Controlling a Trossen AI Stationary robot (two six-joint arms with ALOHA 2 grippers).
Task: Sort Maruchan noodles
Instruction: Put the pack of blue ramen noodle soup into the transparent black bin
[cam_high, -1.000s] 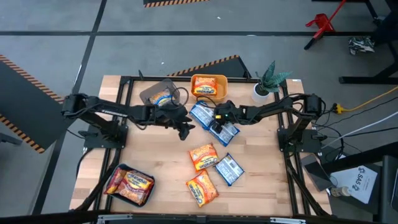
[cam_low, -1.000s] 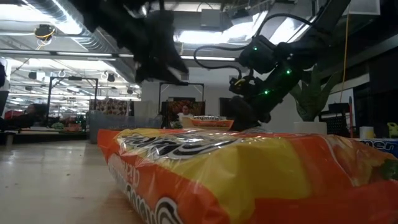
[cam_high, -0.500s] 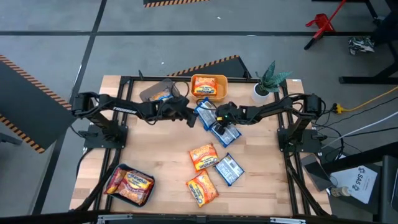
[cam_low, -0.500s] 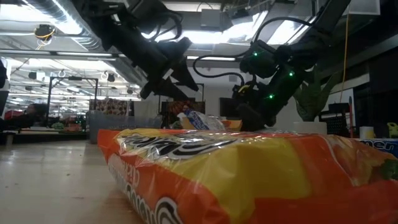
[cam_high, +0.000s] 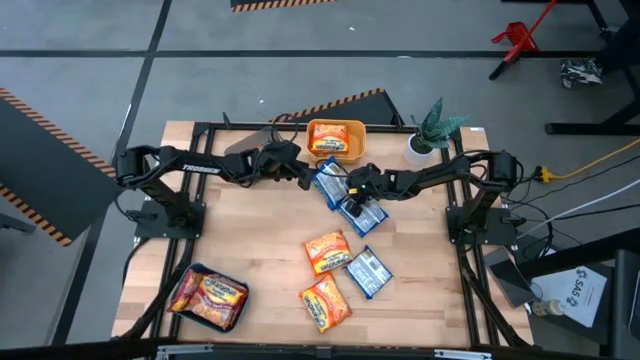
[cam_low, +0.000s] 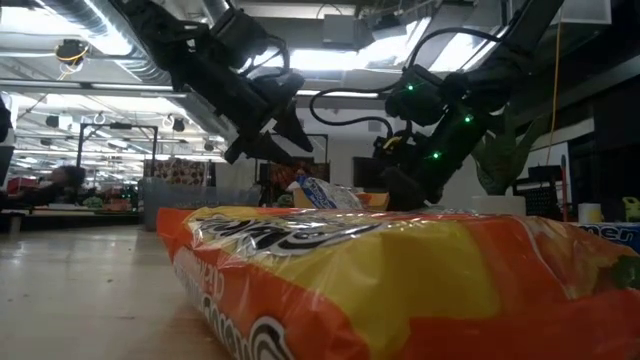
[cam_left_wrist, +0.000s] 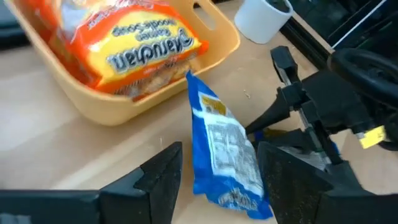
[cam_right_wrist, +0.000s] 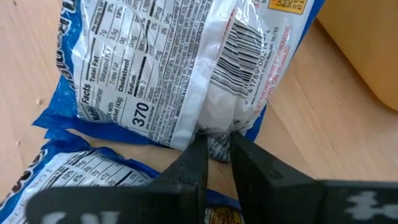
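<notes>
Noodles: blue packet (cam_left_wrist: 225, 149) stands tilted on its edge on the bench (cam_high: 250, 240), just beside the yellow-orange bin (cam_high: 336, 139).
Other packets: 1 more blue packet (cam_right_wrist: 68, 177) lies under the right gripper; 2 orange (cam_high: 326, 251) and 1 blue (cam_high: 367, 272) lie mid-bench; more sit in the bin at the near left corner (cam_high: 208, 297).
Handling: light, crinkly and slippery film over a stiff brittle block, I judge; squeezing hard would likely crack the noodles.
Where to hold: best across a thin edge or the sealed end flap, where the film bunches.
Left gripper (cam_left_wrist: 217, 171): fingers spread on either side of the upright blue packet, not closed on it.
Left arm pose: stretched low across the far side of the bench from the left.
Right gripper (cam_right_wrist: 214, 163): fingers nearly pressed together, pinching the lower edge of the same blue packet.
Right arm pose: reaches in from the right, wrist angled down at the bench.
</notes>
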